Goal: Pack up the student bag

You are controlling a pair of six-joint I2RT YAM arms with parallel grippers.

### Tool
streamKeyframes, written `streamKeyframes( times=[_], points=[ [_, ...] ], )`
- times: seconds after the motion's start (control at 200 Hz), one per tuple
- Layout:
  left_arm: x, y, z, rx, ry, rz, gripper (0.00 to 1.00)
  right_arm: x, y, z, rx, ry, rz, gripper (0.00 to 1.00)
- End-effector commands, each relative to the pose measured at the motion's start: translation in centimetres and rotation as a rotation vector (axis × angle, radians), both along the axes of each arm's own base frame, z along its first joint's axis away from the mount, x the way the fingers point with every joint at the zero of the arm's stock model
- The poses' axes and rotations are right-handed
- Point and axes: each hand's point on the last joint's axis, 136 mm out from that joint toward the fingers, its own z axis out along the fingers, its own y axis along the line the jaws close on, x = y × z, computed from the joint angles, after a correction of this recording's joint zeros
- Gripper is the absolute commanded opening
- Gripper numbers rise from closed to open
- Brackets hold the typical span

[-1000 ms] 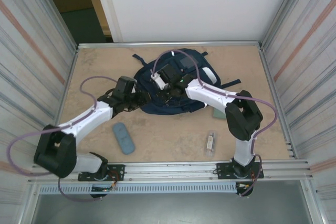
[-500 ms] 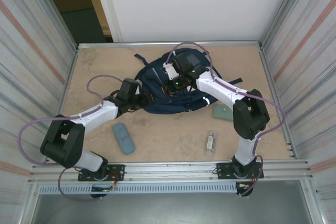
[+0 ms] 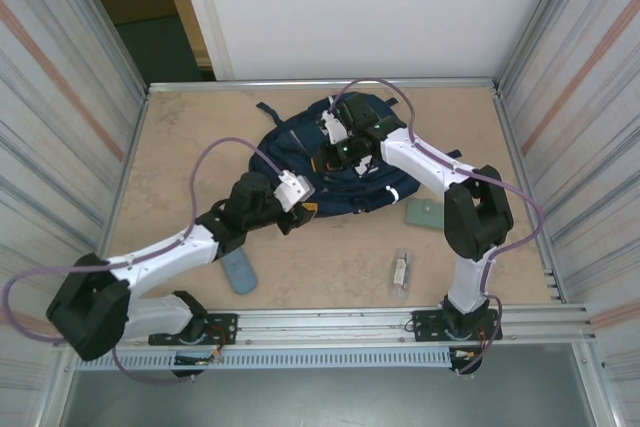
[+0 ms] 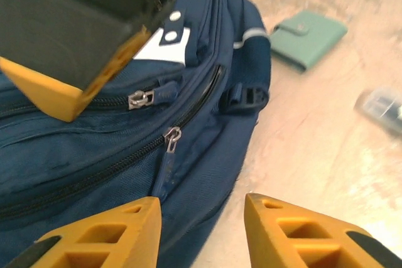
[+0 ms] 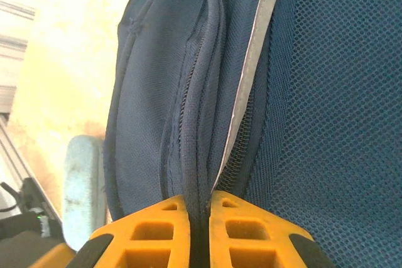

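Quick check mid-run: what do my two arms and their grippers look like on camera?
The left arm and right arm have white link covers and black joint housings. A pale purple cable loops along each. The left gripper and right gripper carry orange-yellow fingers with rectangular cut-outs.

The student bag [image 3: 335,182] blocks the far middle of the table [image 3: 180,147]. Bare board lies far left and far right. Nearer, a blue case [image 3: 240,275], a green wallet [image 3: 424,213] and a clear packet [image 3: 400,272] leave wide gaps.
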Motion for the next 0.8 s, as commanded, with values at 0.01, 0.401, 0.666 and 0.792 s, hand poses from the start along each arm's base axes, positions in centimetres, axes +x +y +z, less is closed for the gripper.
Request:
streamKeyframes(
  times=[0.01,0.401,0.666,0.792],
  points=[
    [1.3,-0.8,0.3,0.056,-0.243,-0.081,0.36,-0.3,1.4,1.9,0.099,0.076,-0.011,0.00],
    [4.1,-0.7,-1.0,0.109,-0.328,0.017,0.27,-2.2,2.2,1.6,0.131,0.133,0.008,0.00],
    [4.2,1.2,-1.1,0.107,-0.329,0.115,0.29,-2.4,2.3,1.2,0.131,0.143,0.012,0.00],
    [5.2,1.0,-1.4,0.088,-0.301,0.160,0.34,-2.4,2.7,1.6,0.138,0.154,0.022,0.00]
  ],
)
